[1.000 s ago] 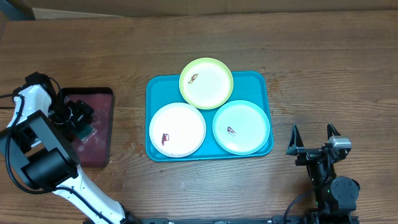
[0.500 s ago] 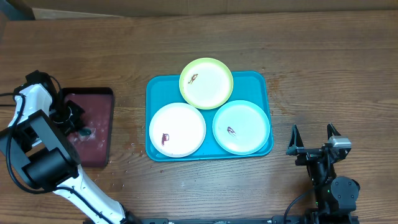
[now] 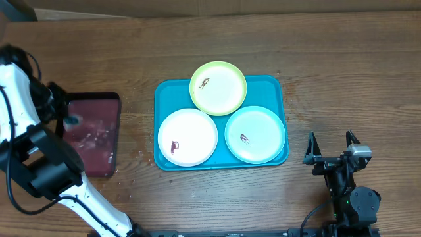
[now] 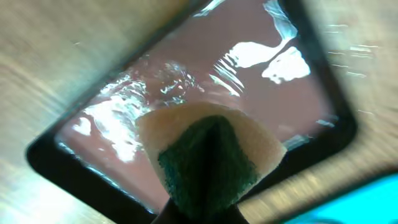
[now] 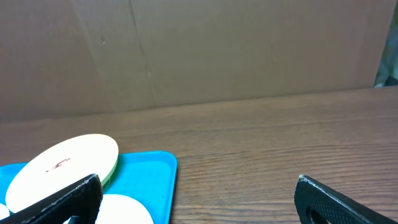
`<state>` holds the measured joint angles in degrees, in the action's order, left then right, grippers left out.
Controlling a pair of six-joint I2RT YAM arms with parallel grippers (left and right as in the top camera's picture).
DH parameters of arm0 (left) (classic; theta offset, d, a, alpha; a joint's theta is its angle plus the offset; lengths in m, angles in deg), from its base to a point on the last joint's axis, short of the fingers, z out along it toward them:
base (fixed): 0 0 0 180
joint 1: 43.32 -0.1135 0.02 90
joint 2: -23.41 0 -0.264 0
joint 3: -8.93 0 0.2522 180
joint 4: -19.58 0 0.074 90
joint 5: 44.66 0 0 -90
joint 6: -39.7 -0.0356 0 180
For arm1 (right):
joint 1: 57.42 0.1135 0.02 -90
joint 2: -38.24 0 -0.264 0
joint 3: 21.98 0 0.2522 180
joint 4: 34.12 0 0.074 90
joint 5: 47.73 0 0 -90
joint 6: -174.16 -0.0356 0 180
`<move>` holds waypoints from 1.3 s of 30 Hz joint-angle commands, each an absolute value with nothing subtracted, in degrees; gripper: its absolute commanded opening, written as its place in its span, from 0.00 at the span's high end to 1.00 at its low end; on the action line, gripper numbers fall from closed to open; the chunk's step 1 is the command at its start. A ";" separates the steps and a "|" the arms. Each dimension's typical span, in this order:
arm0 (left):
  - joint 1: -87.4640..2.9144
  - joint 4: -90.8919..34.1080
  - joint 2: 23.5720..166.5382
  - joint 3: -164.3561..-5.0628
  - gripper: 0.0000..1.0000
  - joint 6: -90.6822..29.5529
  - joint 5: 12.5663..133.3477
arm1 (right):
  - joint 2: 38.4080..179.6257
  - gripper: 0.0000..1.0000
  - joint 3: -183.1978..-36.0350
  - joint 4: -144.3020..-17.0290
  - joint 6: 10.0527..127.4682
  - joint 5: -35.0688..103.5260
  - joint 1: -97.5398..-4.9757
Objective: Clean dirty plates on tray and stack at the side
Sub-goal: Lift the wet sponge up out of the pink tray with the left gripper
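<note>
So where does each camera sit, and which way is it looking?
Overhead: above the table, looking down at the blue tray with three plates and the dark red tray; both arms show.
Left wrist: on the left arm, looking down at the dark red tray; the left tool pinches a sponge.
Right wrist: low over the table, looking level toward a brown wall; the open right tool frames the bottom edge.
Shared: overhead and right wrist both see the blue tray and yellow-green plate.

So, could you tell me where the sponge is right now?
Overhead, the sponge is pinched in the left gripper over the maroon tray, left of the turquoise tray.
</note>
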<state>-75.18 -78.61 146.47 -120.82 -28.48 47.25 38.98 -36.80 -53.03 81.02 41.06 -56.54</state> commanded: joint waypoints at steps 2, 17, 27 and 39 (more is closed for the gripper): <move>-75.18 -81.41 146.08 -126.74 0.96 -34.12 60.43 | 38.41 0.00 -36.21 -52.72 81.20 41.36 -56.41; -75.29 -72.31 146.21 -110.09 0.96 -33.55 61.94 | 38.41 0.00 -36.21 -52.72 81.20 41.36 -56.41; -75.99 -77.06 143.81 -117.95 0.96 -38.77 61.24 | 38.41 0.00 -36.21 -52.72 81.20 41.36 -56.41; -74.68 -72.47 130.58 -119.61 0.96 -38.49 51.60 | 38.41 0.00 -36.21 -52.70 81.20 41.36 -56.41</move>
